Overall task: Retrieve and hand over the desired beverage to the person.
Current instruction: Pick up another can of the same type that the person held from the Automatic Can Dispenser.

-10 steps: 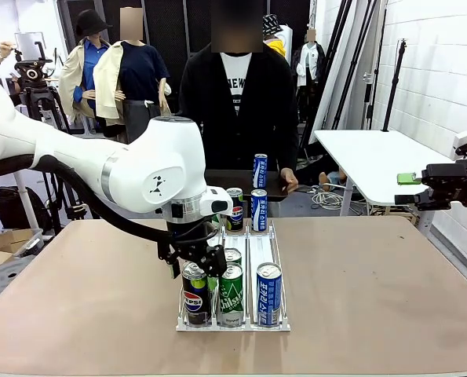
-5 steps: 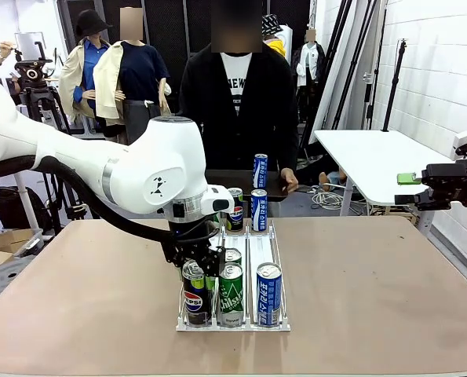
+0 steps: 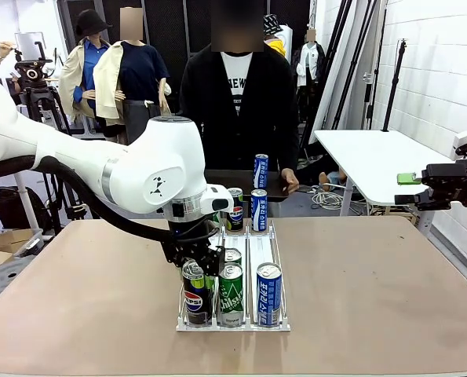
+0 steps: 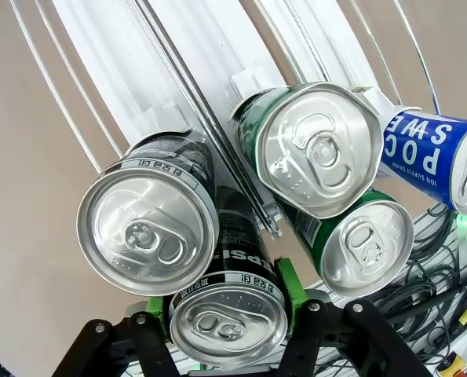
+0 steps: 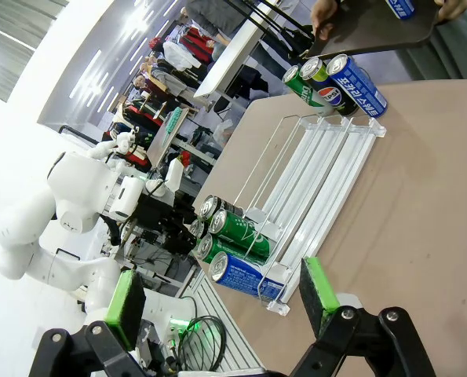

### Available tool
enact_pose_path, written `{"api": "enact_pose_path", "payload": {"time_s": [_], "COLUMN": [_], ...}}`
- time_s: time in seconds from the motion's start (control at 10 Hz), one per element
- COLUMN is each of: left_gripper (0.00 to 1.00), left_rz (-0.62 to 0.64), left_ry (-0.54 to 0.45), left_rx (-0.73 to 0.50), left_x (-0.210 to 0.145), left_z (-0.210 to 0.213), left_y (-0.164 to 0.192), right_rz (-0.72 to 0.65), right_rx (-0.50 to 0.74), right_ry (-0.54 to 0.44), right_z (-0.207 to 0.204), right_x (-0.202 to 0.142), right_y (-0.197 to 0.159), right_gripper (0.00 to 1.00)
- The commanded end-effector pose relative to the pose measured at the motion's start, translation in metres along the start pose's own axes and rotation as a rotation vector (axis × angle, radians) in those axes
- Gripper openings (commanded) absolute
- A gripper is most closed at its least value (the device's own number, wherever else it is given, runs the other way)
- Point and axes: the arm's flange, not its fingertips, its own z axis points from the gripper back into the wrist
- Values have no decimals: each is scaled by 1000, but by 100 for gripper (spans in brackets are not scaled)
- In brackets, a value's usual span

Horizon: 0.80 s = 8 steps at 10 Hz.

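Pinched the front Pepsi can point(image 3: 194, 297) from above between the green pads of the left gripper point(image 3: 198, 258). Found it upright in the left lane of the rack point(image 3: 253, 236), lower centre of the front view, long axis in line with the fingers. Judged a straight lift next, then a reach up-frame to the person point(image 3: 235, 102). Left the right gripper point(image 5: 222, 294) spread wide, well apart from the rack.

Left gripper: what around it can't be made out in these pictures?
Front view: the left gripper and the Pepsi can hide whatever stands behind them.
Left wrist view: that can's base is lost between the rear black can and the green can.
Right wrist view: the grip is too small to read.
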Motion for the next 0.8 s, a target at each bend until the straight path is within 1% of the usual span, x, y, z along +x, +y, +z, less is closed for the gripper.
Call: {"api": "enact_pose_path", "payload": {"time_s": [0.0,0.6,0.7], "left_gripper": [0,0,0], "left_rz": [-2,0,10], "left_ry": [0,0,7], "left_rx": [1,0,-9], "left_x": [0,0,1], "left_z": [0,0,14], "left_y": [-1,0,4], "right_rz": [2,2,2], "right_rx": [11,11,11], "right_ry": [-8,-8,-8], "right_z": [0,0,0], "right_x": [0,0,0], "right_y": [1,1,1], "right_gripper": [100,100,100]}}
